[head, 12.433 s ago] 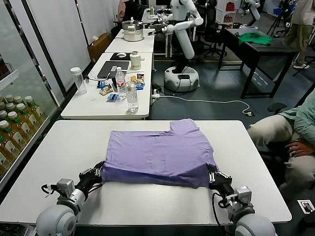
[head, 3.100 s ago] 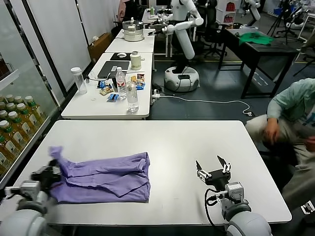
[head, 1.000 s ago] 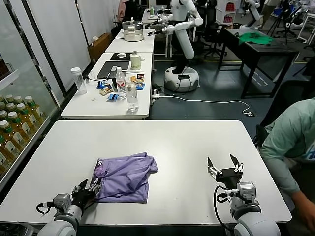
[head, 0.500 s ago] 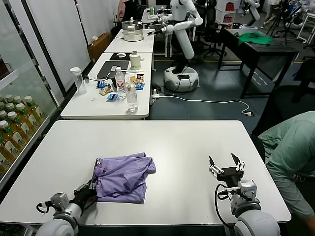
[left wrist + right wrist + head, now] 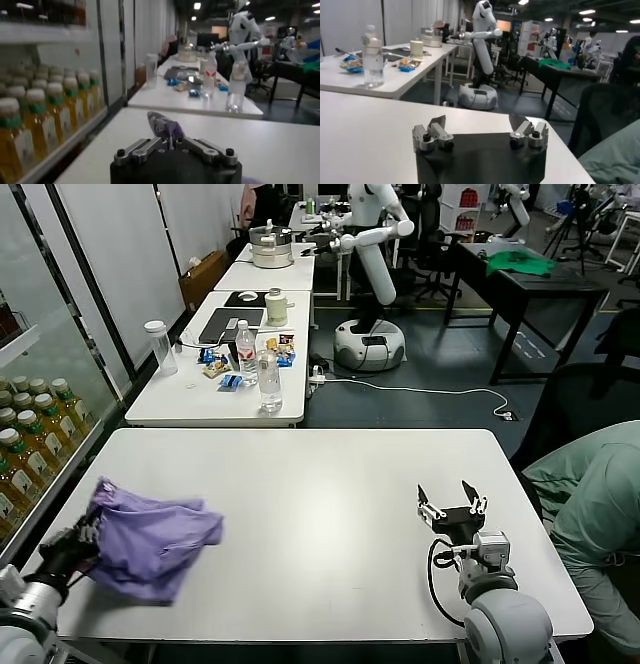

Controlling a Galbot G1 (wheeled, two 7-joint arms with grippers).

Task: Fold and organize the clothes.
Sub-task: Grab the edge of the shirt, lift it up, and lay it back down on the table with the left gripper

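Head view: the T-shirt [image 5: 150,542] is bunched at the white table's [image 5: 320,484] left edge, pinched by the left gripper [image 5: 78,536]; the right gripper [image 5: 449,502] hovers spread near the table's right side. Left wrist view: fabric is clamped between pressed-together fingers [image 5: 167,145] — it should be set down flat, corners squared. No writing is legible.

Water bottles [image 5: 257,366], laptop [image 5: 229,324] on far table [image 5: 190,406].

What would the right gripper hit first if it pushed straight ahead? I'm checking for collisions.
Probably nothing close: the open right gripper points across the bare white table toward its far edge. Depth beyond that is unclear.
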